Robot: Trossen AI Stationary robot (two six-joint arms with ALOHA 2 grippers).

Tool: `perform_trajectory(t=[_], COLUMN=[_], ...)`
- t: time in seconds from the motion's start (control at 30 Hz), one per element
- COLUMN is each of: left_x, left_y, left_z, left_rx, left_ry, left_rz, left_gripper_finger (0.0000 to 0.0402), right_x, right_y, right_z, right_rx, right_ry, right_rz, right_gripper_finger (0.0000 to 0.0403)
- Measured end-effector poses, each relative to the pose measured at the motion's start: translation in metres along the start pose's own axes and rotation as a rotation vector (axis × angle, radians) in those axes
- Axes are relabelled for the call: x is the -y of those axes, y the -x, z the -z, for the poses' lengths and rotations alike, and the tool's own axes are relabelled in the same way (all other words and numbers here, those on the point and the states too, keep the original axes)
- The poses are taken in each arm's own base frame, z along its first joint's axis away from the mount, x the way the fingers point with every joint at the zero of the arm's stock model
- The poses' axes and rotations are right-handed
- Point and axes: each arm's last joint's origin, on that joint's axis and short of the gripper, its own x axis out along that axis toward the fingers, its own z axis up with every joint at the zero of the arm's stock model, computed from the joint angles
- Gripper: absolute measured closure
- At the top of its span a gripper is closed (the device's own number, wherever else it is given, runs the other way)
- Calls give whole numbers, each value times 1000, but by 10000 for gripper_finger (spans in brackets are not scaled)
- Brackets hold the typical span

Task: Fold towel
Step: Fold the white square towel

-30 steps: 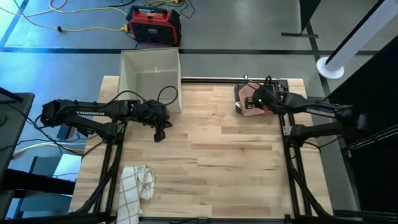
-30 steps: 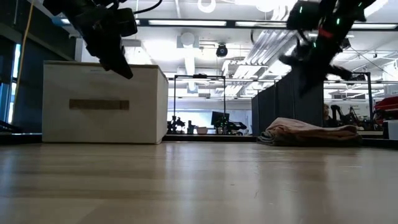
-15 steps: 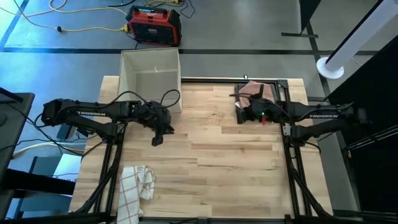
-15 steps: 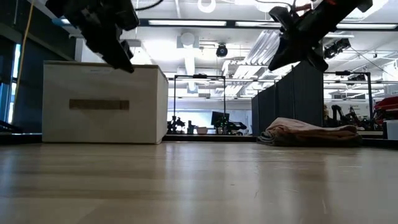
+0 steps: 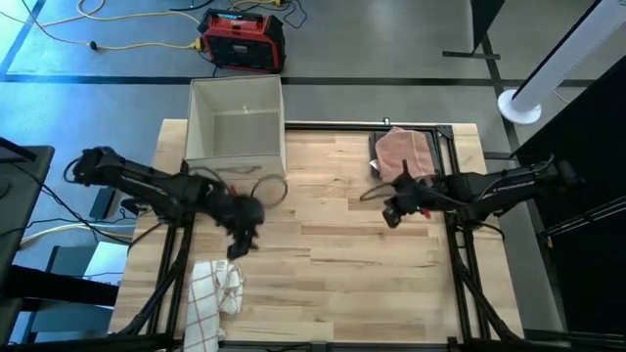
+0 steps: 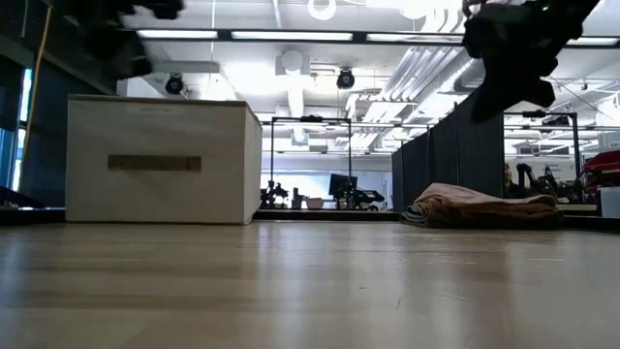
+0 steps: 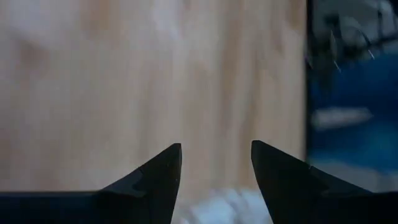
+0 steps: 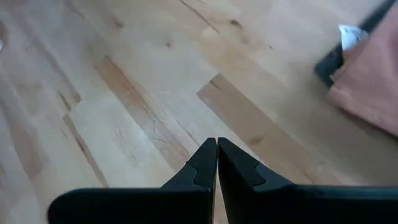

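A white towel with a checked pattern (image 5: 213, 291) lies crumpled on the table's near left corner. In the left wrist view a bit of it (image 7: 217, 208) shows between my fingers. My left gripper (image 5: 236, 250) hovers open just beyond its far edge, holding nothing. A pink folded towel (image 5: 403, 152) rests flat at the table's far right, also in the low view (image 6: 480, 206) and right wrist view (image 8: 372, 81). My right gripper (image 5: 389, 215) is shut and empty, in the air nearer than the pink towel.
A white open box (image 5: 237, 122) stands at the far left of the table, seen side-on in the low view (image 6: 160, 160). Bare wooden table (image 5: 342, 254) spreads between the two arms. A red and black case (image 5: 243, 39) sits on the floor beyond.
My left gripper has swung from beside the white box toward the table's near edge, ending close to the checked towel. My right gripper has moved from over the pink towel toward the near edge and a little left. Both towels have stayed where they were.
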Motion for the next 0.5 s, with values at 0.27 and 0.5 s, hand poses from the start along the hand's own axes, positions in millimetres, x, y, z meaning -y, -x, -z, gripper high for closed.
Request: perform_trajectory(t=[0.27,0.5], left_x=[28,44], left_y=[-37,-62], left_z=[36,65], left_rx=[-305,-391], left_ry=[493,941], left_rz=[-115,-363], left_gripper_finger=[213,213], right_x=[-7,-12], right_y=[5,7], right_z=[5,10], right_rx=[48,57], right_ry=[153,245], right_rz=[-9,-24], right_gripper_finger=[403,403])
